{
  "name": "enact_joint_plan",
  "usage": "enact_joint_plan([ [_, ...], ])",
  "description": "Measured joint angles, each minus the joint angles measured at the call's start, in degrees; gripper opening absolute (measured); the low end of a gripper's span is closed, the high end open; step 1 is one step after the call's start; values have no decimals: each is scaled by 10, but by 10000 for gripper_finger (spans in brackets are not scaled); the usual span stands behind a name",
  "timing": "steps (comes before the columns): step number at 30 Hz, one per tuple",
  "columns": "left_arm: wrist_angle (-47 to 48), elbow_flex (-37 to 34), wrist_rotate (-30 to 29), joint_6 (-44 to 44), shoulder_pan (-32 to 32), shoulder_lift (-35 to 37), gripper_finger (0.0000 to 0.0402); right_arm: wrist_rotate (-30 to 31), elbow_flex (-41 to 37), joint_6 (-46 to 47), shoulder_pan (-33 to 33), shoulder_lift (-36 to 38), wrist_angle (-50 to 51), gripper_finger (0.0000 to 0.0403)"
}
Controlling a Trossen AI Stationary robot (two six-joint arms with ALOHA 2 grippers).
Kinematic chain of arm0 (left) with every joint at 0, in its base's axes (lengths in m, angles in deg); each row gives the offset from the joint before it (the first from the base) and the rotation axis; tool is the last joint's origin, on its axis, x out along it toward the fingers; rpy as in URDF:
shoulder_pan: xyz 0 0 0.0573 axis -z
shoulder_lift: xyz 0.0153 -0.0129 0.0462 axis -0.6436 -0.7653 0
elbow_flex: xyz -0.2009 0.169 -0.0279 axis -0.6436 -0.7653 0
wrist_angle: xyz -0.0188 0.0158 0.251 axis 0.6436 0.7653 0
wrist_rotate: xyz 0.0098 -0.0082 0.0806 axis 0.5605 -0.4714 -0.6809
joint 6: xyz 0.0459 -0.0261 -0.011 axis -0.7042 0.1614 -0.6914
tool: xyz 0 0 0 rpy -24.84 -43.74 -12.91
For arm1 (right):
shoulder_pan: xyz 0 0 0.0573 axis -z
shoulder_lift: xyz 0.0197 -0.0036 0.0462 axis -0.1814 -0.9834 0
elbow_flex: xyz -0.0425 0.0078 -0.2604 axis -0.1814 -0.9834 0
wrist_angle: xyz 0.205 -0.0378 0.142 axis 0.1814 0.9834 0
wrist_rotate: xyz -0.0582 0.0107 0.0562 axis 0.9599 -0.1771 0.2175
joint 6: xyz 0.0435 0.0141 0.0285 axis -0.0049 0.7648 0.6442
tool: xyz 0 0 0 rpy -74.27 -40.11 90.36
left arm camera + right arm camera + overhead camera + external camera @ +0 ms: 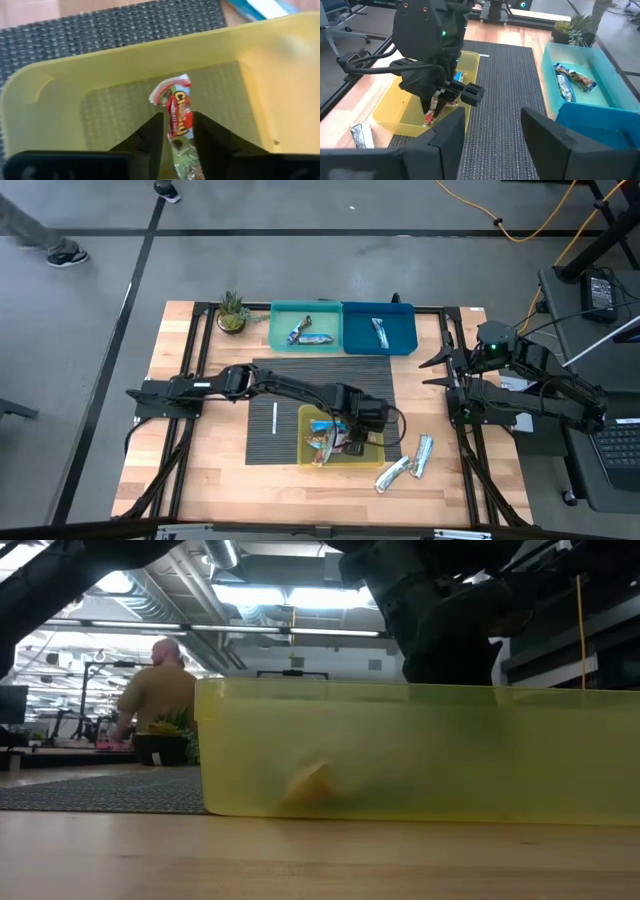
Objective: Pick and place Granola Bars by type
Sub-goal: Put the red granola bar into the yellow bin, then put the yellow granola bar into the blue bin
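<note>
Over the yellow bin near the table's front, left gripper reaching down inside, fingers opening around a red-and-brown wrapped bar, letting it go with the torn-looking end poking up, likely so as to leave it in the bin. More bars lying in the same bin beside the gripper. Two silver bars loose on the wood just right of the bin. Behind the dark mat, a teal bin with two blue-wrapped bars and a blue bin with one silvery bar, so sorted by wrapper, it seems. Right gripper waiting at the table's right side, spread wide, holding nothing. Bin walls close on both sides of the bar, so a straight rise probably safest; open mat between here and the back bins, no clutter across it. Small plant at the back-left corner, beside the teal bin, worth steering past
</note>
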Motion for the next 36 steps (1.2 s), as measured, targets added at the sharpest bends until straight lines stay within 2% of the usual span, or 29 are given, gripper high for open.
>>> enact_joint_plan([
  [4,9,15,-29,2,5,1,129,0,0,5,0,0,1,196],
  [8,7,44,-46,4,6,7,144,0,0,5,0,0,5,196],
  [20,65,46,-48,5,0,28,125,-2,0,4,0,0,6,196],
  [28,101,46,-95,5,-21,113,101,-12,0,-11,0,0,27,196],
  [32,113,47,-142,5,-22,178,92,-48,0,-55,0,1,48,196],
  [36,128,47,-192,5,-22,244,88,-47,2,-70,0,1,54,196],
])
